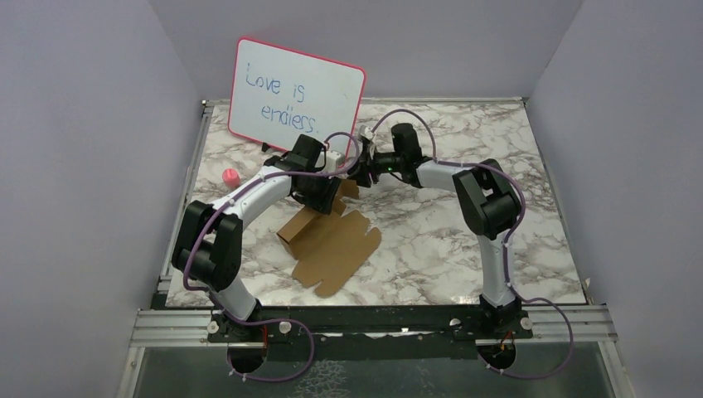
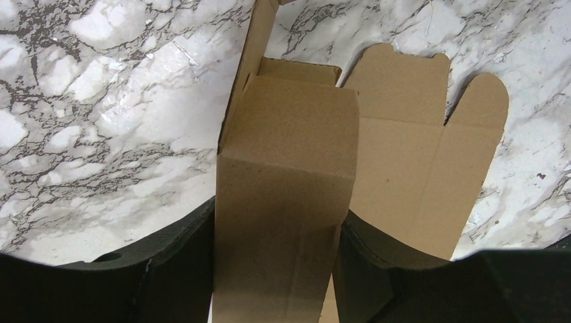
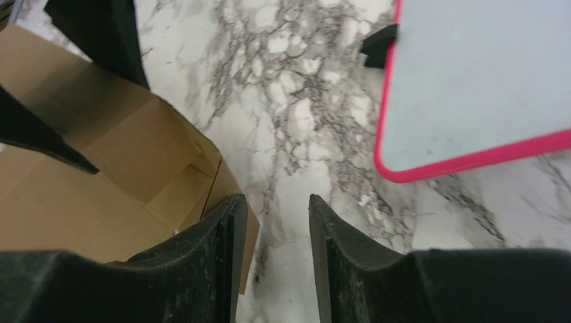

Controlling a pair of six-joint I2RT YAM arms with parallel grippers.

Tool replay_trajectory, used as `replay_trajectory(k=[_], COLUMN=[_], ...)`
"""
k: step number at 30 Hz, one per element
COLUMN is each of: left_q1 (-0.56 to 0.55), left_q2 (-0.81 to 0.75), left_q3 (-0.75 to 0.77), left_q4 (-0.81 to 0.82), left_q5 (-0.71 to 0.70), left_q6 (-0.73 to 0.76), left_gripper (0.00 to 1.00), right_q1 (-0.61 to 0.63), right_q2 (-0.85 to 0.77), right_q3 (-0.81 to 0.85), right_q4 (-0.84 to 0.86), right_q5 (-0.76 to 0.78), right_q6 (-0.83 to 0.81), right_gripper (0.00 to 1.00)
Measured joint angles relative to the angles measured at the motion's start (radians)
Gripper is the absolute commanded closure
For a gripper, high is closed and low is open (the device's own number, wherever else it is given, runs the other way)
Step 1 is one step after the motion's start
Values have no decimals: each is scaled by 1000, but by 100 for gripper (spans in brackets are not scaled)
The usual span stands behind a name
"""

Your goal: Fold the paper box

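Observation:
The paper box [image 1: 332, 245] is plain brown cardboard, half formed: a raised tube part at its far end and flat flaps spread toward the near side. In the left wrist view the tube part [image 2: 286, 182] runs between my fingers, with flat rounded flaps [image 2: 424, 134] to its right. My left gripper [image 1: 325, 192] is shut on the box at its sides. My right gripper [image 1: 361, 168] is open and empty just beyond the box's far end; in the right wrist view the box [image 3: 87, 175] lies left of its gap [image 3: 276, 208], with only marble between the fingers.
A pink-framed whiteboard [image 1: 294, 89] with writing stands at the back left, close to the right gripper; its corner shows in the right wrist view [image 3: 471, 81]. A small pink object [image 1: 230, 177] lies at the left edge of the marble table [image 1: 464, 240]. Grey walls enclose the table.

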Motion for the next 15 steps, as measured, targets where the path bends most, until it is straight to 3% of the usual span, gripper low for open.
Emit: replay_trajectory(k=[15], left_q1=[-34], left_q2=[-6], left_q3=[-19], left_q4=[-1], left_q5=[-5], left_q6=[14], left_gripper=[44], right_q1=[34], right_q2=[10], right_q3=[-45], right_q4=[-134], right_q5=[-204], right_q6=[-143], right_gripper=[59])
